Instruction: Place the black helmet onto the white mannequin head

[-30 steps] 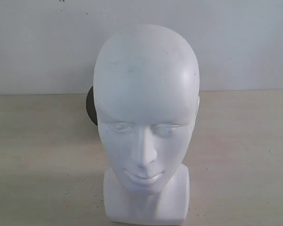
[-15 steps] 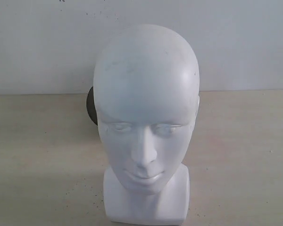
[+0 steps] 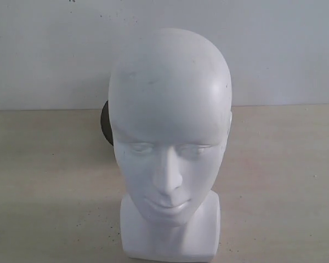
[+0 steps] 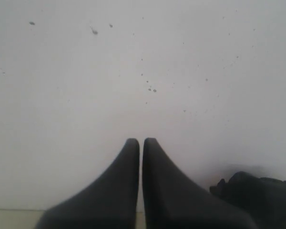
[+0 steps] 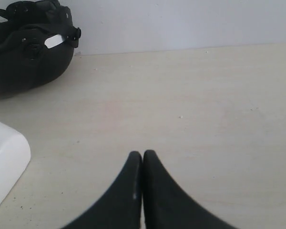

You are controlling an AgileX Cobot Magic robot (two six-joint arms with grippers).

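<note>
Currently logging: white mannequin head [image 3: 170, 137] standing upright on the table [image 3: 44, 181].
I am seeing the black helmet [image 3: 105, 123] lying behind it, apparently near the wall [image 3: 274, 49]; left gripper [image 4: 141, 142] and right gripper [image 5: 142, 153] are holding jaws pressed together, empty.

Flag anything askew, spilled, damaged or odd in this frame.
Nothing spilled or damaged. The white mannequin head stands upright and bare. The black helmet lies behind it on the table, apparently tipped with straps uppermost.

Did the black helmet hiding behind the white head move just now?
No. The matte black rounded helmet peeks out beside the smooth white mannequin head at the same spot.
</note>
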